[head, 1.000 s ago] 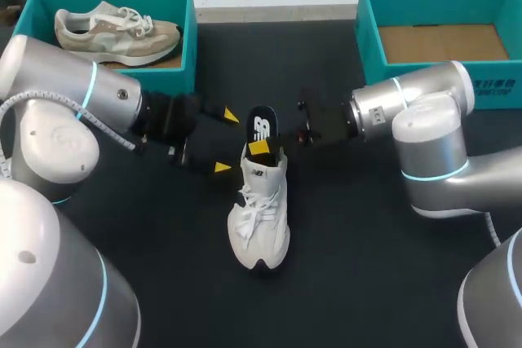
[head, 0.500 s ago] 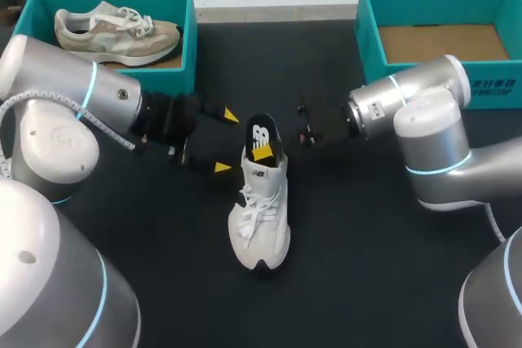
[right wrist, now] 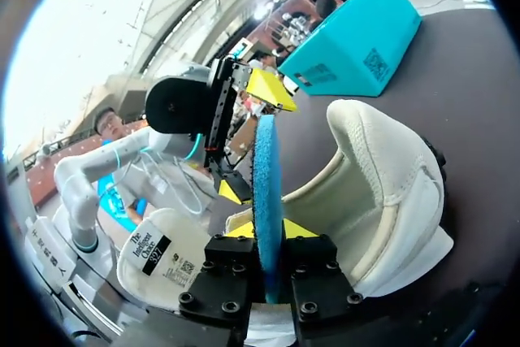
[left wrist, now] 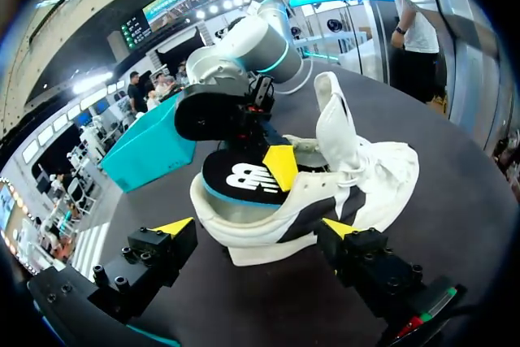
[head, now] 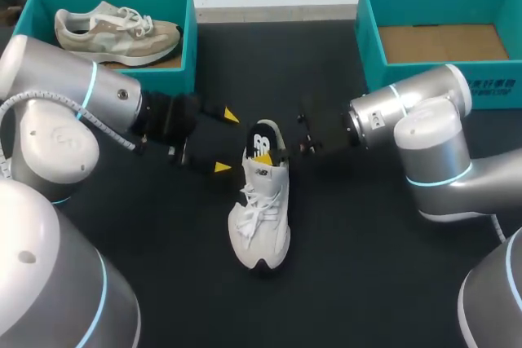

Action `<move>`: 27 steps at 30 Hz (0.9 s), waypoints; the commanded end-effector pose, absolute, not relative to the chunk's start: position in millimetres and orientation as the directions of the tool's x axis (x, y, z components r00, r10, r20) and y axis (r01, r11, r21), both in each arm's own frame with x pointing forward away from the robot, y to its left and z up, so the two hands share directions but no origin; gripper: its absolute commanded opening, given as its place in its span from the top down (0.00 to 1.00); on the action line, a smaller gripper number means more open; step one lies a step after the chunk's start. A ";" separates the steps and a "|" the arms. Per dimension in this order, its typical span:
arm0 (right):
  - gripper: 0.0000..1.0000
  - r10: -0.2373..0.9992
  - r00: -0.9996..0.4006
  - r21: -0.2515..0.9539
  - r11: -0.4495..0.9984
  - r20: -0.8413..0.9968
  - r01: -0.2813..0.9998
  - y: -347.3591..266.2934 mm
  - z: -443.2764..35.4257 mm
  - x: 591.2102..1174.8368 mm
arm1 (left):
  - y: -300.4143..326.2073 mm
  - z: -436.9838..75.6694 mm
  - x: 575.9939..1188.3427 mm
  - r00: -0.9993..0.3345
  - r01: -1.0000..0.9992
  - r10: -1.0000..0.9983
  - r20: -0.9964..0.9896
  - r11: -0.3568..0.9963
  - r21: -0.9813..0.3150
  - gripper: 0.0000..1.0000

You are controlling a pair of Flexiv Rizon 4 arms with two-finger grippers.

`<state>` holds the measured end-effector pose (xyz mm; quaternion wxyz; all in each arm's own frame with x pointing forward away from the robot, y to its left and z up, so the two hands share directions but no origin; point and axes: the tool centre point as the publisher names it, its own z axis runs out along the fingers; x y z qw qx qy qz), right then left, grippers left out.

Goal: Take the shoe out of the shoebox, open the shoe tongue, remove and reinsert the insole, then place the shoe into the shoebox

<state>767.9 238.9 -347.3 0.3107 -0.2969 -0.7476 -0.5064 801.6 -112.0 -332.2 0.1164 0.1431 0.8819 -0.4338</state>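
White cloth shoe, rough-textured insole, matt black table, cardboard-floored shoebox

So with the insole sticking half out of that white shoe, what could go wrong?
The insole is pinched only at one end by the right gripper, so it might buckle or slip instead of sliding in. The shoe stands loose; the open left gripper beside its heel isn't clamping it, so a push could tip or shove it.
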 end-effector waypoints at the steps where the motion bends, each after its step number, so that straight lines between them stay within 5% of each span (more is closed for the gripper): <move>1: 0.81 0.137 -0.638 0.577 0.318 0.757 0.753 238.9 -341.9 769.9 | -112.1 -332.1 800.8 -0.932 0.353 0.151 -0.329 0.585 -0.730 0.00; 15: 0.75 0.148 -0.683 0.613 0.335 0.716 0.715 229.6 -324.8 792.1 | -112.1 -332.1 800.8 -0.932 0.353 0.151 -0.329 0.585 -0.730 0.00; 17: 0.80 0.148 -0.683 0.613 0.337 0.715 0.715 229.5 -325.3 795.1 | -112.1 -332.1 800.8 -0.932 0.353 0.151 -0.329 0.585 -0.730 0.00; 19: 1.00 0.141 -0.672 0.596 0.357 0.727 0.720 230.5 -327.8 796.8 | -112.1 -332.1 800.8 -0.932 0.353 0.151 -0.329 0.585 -0.730 0.00; 27: 1.00 0.137 -0.631 0.556 0.355 0.764 0.751 233.6 -342.1 777.7 | -112.1 -332.1 800.8 -0.932 0.353 0.151 -0.329 0.585 -0.730 0.00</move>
